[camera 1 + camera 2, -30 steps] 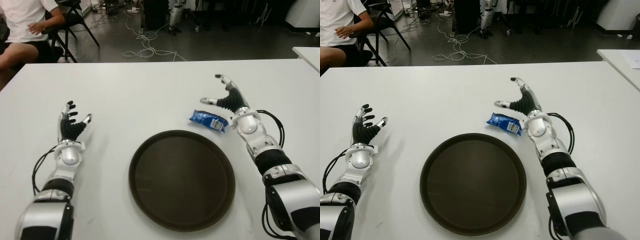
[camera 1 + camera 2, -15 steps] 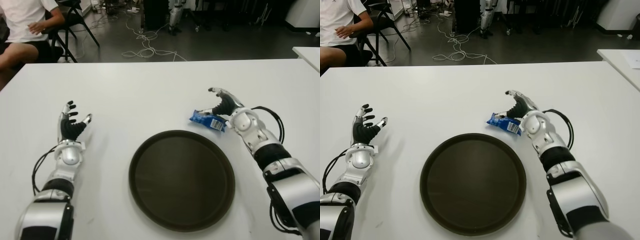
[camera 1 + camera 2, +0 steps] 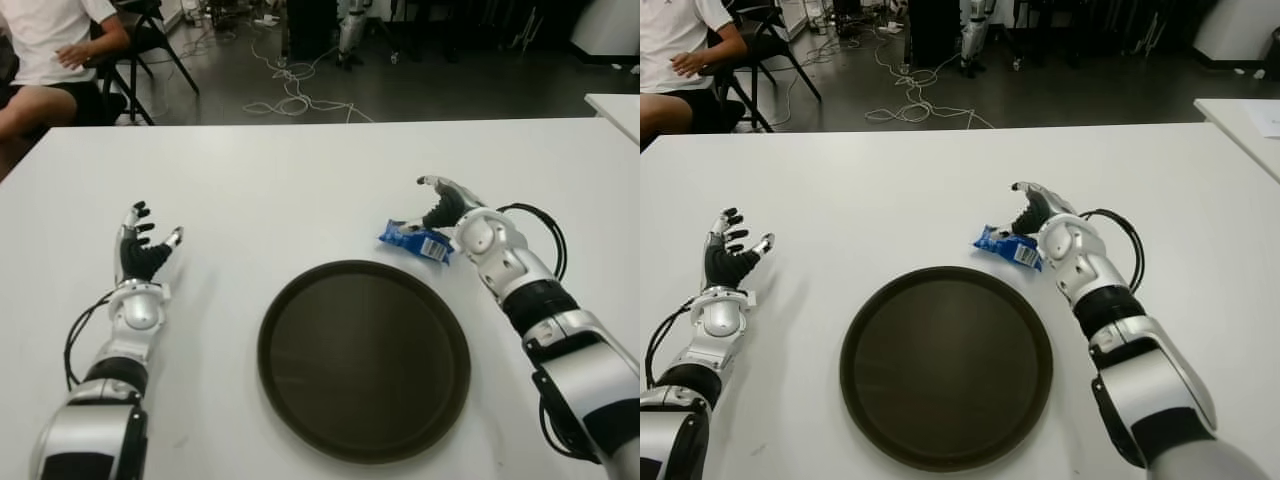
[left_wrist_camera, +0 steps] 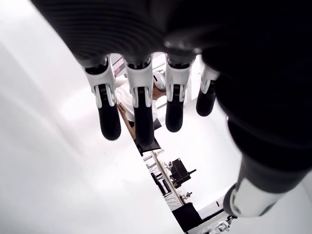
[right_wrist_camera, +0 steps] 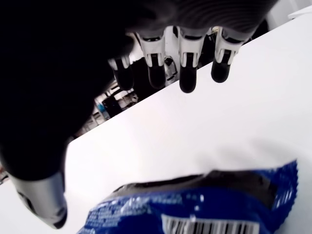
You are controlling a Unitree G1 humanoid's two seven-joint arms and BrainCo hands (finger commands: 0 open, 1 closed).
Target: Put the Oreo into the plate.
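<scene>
The Oreo is a blue packet point(image 3: 415, 240) lying flat on the white table point(image 3: 300, 190), just beyond the right rim of the dark round plate point(image 3: 364, 358), which holds nothing. My right hand point(image 3: 438, 205) arches over the packet's far right end. Its thumb reaches down by the packet's upper edge and its fingers point(image 5: 187, 63) stretch out above the wrapper point(image 5: 195, 207) without closing on it. My left hand point(image 3: 143, 250) shows far to the left of the plate, fingers point(image 4: 139, 105) spread and holding nothing.
A seated person point(image 3: 50, 50) and a black chair are beyond the table's far left corner. Cables point(image 3: 290, 95) trail over the dark floor behind. The corner of another white table point(image 3: 615, 105) shows at the right.
My right hand has dropped from an upraised spread pose down over the Oreo packet, fingers curving above it. Packet, plate and left hand have stayed put.
</scene>
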